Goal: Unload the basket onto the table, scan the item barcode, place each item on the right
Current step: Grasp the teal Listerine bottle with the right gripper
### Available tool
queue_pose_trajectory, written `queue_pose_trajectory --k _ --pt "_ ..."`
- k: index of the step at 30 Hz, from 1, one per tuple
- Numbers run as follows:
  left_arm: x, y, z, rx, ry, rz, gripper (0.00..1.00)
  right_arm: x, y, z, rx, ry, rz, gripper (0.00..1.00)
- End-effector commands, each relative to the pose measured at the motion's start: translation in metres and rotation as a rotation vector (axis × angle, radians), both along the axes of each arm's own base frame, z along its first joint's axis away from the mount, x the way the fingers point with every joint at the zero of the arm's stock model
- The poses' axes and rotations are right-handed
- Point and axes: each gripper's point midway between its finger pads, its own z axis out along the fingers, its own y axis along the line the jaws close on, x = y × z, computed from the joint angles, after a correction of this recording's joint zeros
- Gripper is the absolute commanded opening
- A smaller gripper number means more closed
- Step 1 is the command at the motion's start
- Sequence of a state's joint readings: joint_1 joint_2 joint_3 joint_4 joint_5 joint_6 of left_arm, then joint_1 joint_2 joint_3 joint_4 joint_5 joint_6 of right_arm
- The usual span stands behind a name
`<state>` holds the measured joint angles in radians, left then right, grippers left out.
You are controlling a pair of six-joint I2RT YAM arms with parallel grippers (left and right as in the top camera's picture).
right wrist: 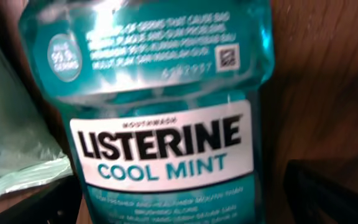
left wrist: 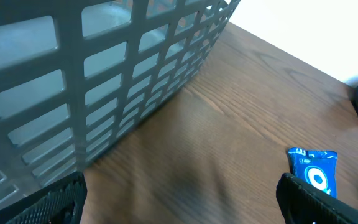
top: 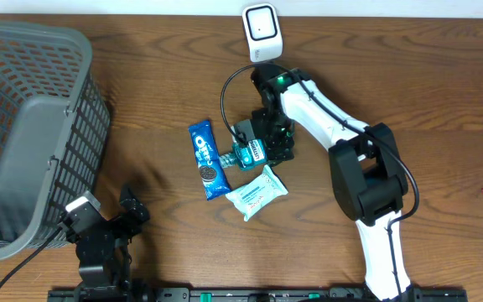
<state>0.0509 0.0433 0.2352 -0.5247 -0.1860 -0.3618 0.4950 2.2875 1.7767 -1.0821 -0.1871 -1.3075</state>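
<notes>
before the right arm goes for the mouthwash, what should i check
1. right gripper open: ok.
2. gripper over the mouthwash bottle: ok, its label fills the wrist view.
3. bottle gripped: not ok, the jaws stand wide.
4. barcode in sight: cannot tell, the front label shows with a small square code near its top.
5. room for the fingers: cannot tell, the wipes pack lies close beside the bottle.
6. left gripper out of the way: ok, open by the basket.
</notes>
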Motion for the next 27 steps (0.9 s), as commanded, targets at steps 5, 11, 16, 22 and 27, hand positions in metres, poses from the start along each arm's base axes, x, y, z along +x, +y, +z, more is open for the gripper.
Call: queue_pose_trajectory --k 5,11,16,22,27 --pt "-0.001 0.002 0.001 0.018 0.002 0.006 0.98 -0.019 -0.002 -0.029 -0.032 0.091 -0.011 0.80" --pt "-0.001 0.002 0.001 0.018 0.002 0.006 0.98 -0.022 0.002 -0.028 -0.016 0.114 -0.051 0.64" --pt "-0.001 0.002 0.001 0.018 0.002 0.006 0.98 -0.028 0.016 -0.020 0.056 0.167 -0.109 0.60" --pt "-0.001 0.002 0.001 0.018 0.002 0.006 0.98 -0.037 0.029 0.013 0.172 0.220 -0.135 0.55" --pt "-0.001 0.002 0.001 0.018 0.002 0.006 0.98 -0.043 0.041 0.054 0.314 0.258 -0.152 0.53"
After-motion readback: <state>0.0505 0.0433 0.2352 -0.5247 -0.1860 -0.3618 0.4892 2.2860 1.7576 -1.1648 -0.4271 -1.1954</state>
